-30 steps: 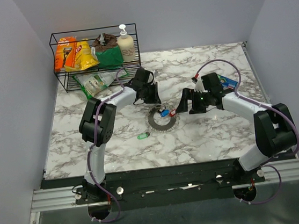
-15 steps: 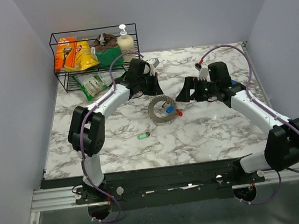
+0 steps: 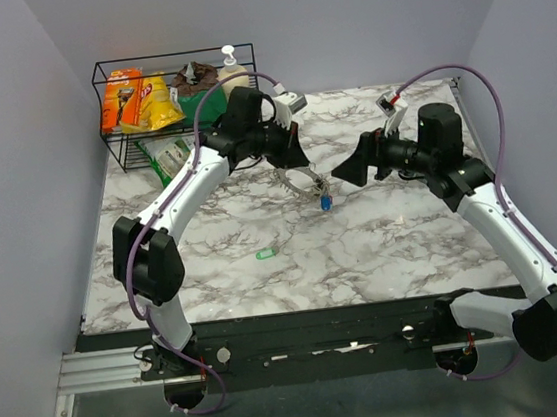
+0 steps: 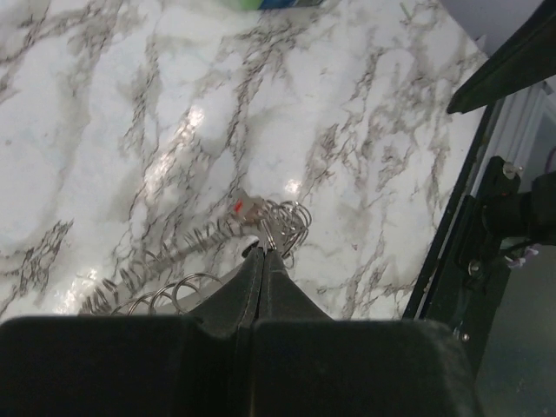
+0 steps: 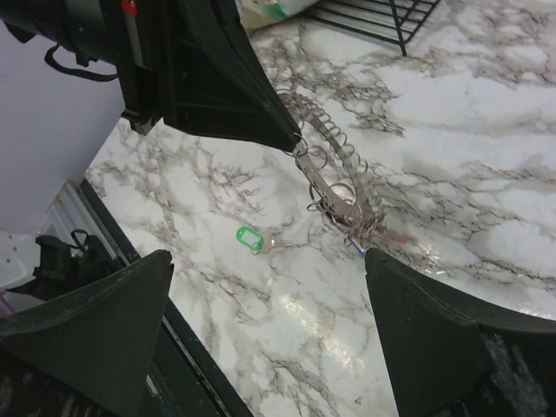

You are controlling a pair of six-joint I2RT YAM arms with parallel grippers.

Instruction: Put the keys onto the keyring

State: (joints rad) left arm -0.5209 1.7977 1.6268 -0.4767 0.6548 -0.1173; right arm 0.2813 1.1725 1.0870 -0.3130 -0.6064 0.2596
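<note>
My left gripper (image 3: pixel 301 163) is shut on the keyring (image 3: pixel 307 179), a grey ring lined with small wire loops, and holds it hanging above the table. A blue-tagged key (image 3: pixel 326 203) dangles at its lower end. In the left wrist view the shut fingertips (image 4: pixel 262 254) pinch the ring's wire (image 4: pixel 288 222), with a red tag (image 4: pixel 239 206) beside it. My right gripper (image 3: pixel 347 172) is wide open and empty, just right of the hanging ring. In the right wrist view the keyring (image 5: pixel 334 187) hangs from the left gripper (image 5: pixel 291 139). A green-tagged key (image 3: pixel 267 253) lies loose on the marble, also seen in the right wrist view (image 5: pixel 250 239).
A black wire rack (image 3: pixel 176 104) at the back left holds snack packets and a soap bottle. A green packet (image 3: pixel 174 155) lies in front of it. The table's black front edge (image 3: pixel 301 317) runs along the near side.
My left gripper has lifted the keyring off the table. My right arm has risen, jaws still open.
</note>
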